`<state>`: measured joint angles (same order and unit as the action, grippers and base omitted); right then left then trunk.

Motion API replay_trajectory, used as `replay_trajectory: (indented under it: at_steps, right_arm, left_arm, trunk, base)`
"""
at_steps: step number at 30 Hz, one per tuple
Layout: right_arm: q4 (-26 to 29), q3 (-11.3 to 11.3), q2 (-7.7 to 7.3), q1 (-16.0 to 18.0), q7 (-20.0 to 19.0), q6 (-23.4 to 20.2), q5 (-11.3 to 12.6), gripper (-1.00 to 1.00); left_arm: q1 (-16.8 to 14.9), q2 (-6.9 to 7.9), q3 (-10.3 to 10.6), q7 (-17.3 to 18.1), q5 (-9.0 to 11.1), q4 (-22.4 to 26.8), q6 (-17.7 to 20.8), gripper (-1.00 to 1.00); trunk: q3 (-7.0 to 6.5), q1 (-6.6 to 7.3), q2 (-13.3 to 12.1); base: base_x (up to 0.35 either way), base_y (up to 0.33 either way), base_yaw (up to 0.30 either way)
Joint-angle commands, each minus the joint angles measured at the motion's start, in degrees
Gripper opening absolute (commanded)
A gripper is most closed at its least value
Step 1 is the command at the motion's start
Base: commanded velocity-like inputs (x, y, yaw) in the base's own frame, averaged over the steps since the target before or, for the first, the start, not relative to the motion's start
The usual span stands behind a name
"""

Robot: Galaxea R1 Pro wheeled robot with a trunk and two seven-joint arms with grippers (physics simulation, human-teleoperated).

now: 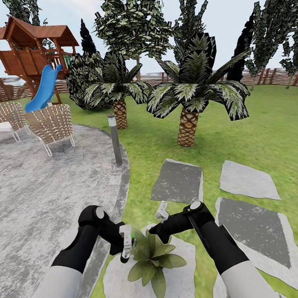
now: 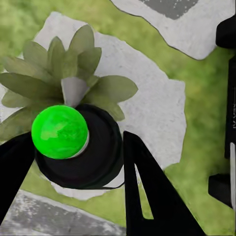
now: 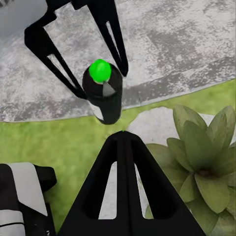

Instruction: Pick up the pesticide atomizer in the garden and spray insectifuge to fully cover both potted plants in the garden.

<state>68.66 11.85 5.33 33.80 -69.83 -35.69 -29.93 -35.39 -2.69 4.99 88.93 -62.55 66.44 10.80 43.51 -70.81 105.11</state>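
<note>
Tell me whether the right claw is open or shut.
Shut and empty: in the right wrist view the right claw's fingers meet at the tips, short of the atomizer.

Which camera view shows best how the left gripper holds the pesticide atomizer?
The right wrist view: both fingers of the left gripper flank the pesticide atomizer, seen from outside. The left wrist view looks straight along the bottle between its own fingers. In the head view the bottle is small, beside the potted plant.

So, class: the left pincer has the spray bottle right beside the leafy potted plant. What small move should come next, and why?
Probably a slight tilt of the left pincer to aim the pesticide atomizer at the potted plant, then spray. The bottle sits clamped between the fingers right beside the leaves, with a green blob at its top, while the right pincer is shut and holds nothing.
</note>
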Motion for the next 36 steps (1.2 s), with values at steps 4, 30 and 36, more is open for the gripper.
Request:
replay_trajectory:
  at_steps: [4,30,36]
  right_arm:
    - [-0.3,-0.1,0.03,0.0,0.2,-0.4,-0.5,-1.00]
    - [-8.7,-62.8,-11.48,-0.8,10.8,7.8,-5.7,1.00]
    - [-8.9,-64.6,-11.24,-0.8,42.7,7.9,-8.1,1.00]
  left_arm:
    - [0.0,3.89,-0.2,-0.1,-0.3,0.0,5.5,-1.00]
    - [0.6,2.43,-32.4,-23.2,11.4,-5.4,16.1,-1.00]
    - [0.7,2.07,-32.9,-41.4,12.9,-13.9,16.0,-1.00]
  trunk:
    - [0.06,0.01,0.0]
    - [0.06,0.01,0.0]
    - [0.06,0.01,0.0]
  base:
    - [0.000,0.000,0.000]
    - [0.000,0.000,0.000]
    - [0.000,0.000,0.000]
